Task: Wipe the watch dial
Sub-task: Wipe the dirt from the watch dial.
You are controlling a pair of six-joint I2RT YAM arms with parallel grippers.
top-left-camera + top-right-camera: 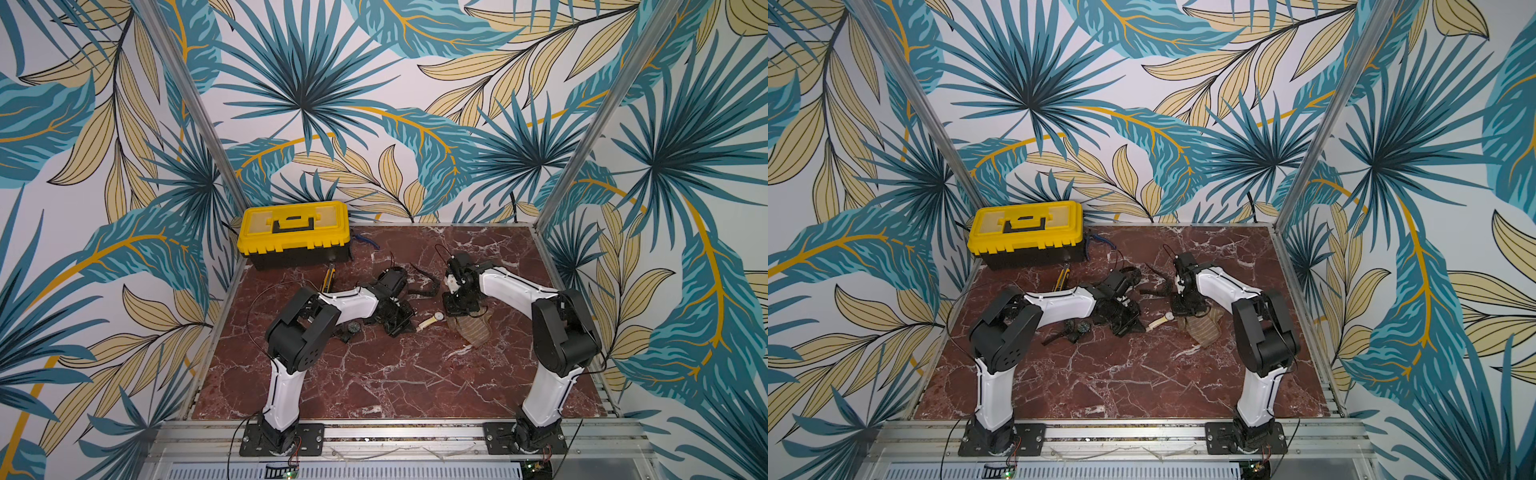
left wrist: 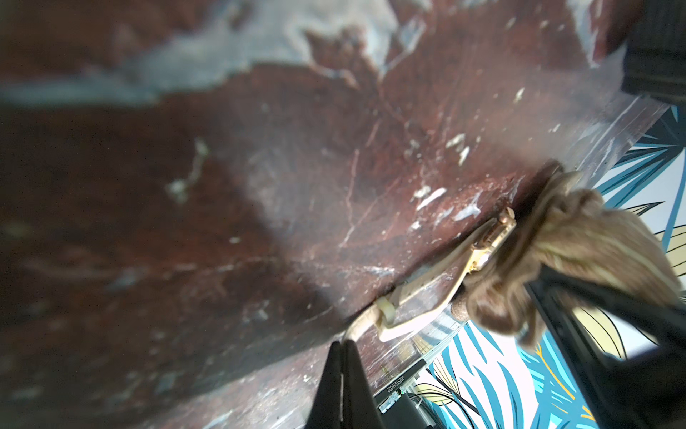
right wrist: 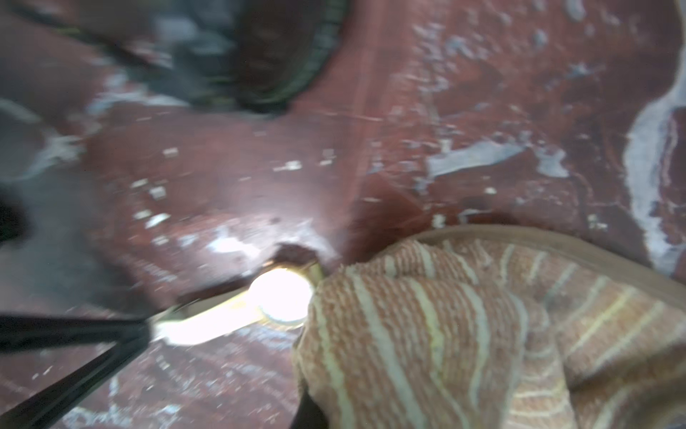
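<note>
A cream-strapped watch lies on the red marble table, its white dial [image 1: 436, 316] [image 1: 1170, 316] facing up and glaring bright in the right wrist view [image 3: 282, 295]. My left gripper [image 1: 412, 328] [image 2: 343, 343] is shut on the end of the watch strap [image 2: 419, 289], holding it at table level. My right gripper [image 1: 457, 316] is shut on a brown striped cloth [image 1: 473, 329] [image 3: 445, 315], which hides its fingertips. The bunched cloth [image 2: 549, 252] rests against the edge of the dial on the side away from the left gripper.
A yellow and black toolbox [image 1: 293, 228] stands at the back left. A black watch [image 1: 353, 327] lies under the left forearm, a dark strap [image 1: 424, 286] lies behind the grippers, and a yellow-handled knife [image 1: 329, 278] lies in front of the toolbox.
</note>
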